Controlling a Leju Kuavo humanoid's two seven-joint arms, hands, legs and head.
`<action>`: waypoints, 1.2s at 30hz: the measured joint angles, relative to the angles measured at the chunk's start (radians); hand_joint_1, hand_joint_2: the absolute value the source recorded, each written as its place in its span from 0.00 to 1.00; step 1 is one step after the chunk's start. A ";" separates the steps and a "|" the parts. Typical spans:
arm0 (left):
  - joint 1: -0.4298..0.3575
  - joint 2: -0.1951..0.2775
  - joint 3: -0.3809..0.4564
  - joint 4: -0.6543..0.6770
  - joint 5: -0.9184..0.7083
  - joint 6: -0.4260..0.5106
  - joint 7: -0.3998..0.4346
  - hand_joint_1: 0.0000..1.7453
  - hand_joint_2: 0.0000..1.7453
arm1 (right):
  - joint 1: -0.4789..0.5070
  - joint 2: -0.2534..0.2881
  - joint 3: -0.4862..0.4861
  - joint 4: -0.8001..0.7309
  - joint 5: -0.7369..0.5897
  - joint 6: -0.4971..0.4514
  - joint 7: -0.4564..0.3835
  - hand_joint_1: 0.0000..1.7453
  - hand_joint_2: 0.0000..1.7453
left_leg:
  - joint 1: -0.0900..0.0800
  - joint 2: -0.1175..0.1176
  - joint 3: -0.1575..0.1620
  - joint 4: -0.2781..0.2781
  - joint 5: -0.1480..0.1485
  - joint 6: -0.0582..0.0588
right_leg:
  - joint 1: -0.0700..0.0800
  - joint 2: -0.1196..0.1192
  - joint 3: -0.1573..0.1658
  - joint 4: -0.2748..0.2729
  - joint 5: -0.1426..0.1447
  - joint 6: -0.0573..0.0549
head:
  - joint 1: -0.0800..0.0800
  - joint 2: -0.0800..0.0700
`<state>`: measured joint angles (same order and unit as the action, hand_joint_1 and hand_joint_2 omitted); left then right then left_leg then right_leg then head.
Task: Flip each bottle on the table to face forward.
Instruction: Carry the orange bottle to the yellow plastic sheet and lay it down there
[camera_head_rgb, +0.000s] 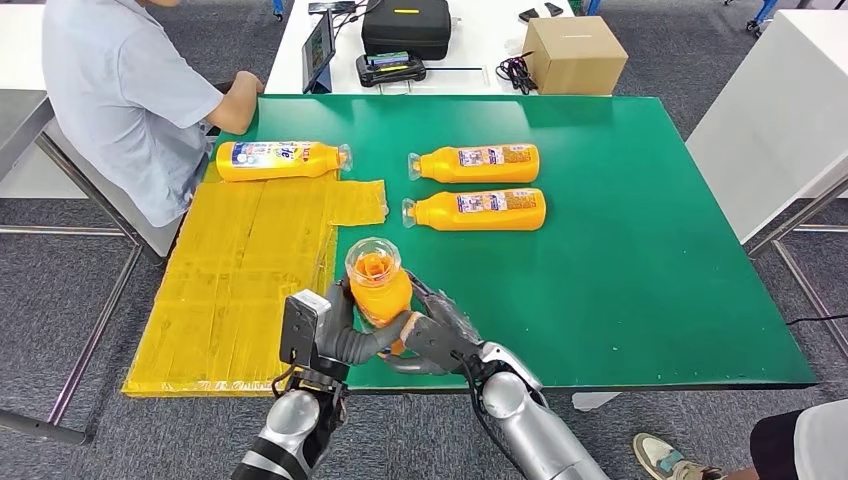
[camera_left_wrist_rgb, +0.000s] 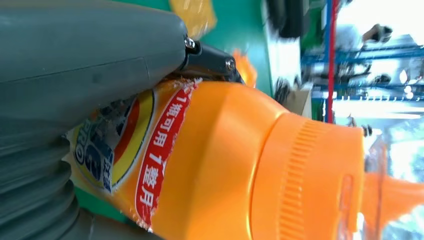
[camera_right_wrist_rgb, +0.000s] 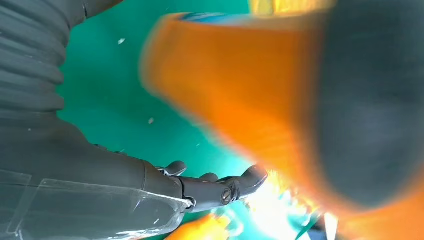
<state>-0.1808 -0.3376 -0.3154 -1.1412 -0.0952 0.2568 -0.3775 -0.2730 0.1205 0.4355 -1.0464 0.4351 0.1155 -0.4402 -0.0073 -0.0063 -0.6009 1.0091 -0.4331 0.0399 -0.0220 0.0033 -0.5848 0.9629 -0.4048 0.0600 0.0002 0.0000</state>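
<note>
Left hand (camera_head_rgb: 345, 335) clamped on orange bottle (camera_head_rgb: 378, 290), right hand (camera_head_rgb: 435, 335) cupping it from 4 o'clock, grip unclear.

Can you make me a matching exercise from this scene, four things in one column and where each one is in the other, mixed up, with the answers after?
Things:
1. held bottle
2. bottle near the person
3. cardboard box
4. yellow sheet

Places:
A. on the white table beyond the green table
B. lying on its side at the far end of the yellow sheet
C. gripped between the left hand and the right hand, cap pointing up
D. spread flat over the left part of the green table

Pairs: 1-C, 2-B, 3-A, 4-D
</note>
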 joint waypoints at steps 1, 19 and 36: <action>0.003 0.000 0.013 -0.018 -0.027 0.008 0.003 1.00 1.00 | 0.008 -0.002 -0.009 -0.008 0.008 -0.006 0.002 0.00 1.00 | 0.000 0.000 0.000 0.000 0.000 0.000 | 0.000 0.000 0.000 0.000 0.000 0.000 | 0.000 0.000; 0.005 0.004 0.195 -0.327 -1.122 0.208 0.107 1.00 1.00 | 0.057 -0.006 -0.128 -0.074 0.057 -0.003 -0.020 0.00 1.00 | 0.000 0.000 0.000 0.000 0.000 0.000 | 0.000 0.000 0.000 0.000 0.000 0.000 | 0.000 0.000; -0.157 0.104 0.230 0.075 -1.470 0.320 0.300 1.00 1.00 | 0.014 -0.022 -0.128 -0.020 0.006 0.005 -0.077 0.00 1.00 | 0.000 0.000 -0.001 0.000 0.001 0.000 | 0.000 0.000 -0.001 0.000 0.000 0.000 | 0.000 0.000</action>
<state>-0.3378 -0.2336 -0.0857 -1.0662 -1.5650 0.5767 -0.0772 -0.2585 0.0982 0.3080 -1.0662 0.4406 0.1205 -0.5173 -0.0072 -0.0062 -0.6017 1.0091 -0.4322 0.0398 -0.0220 0.0031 -0.5858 0.9633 -0.4047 0.0599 0.0005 0.0000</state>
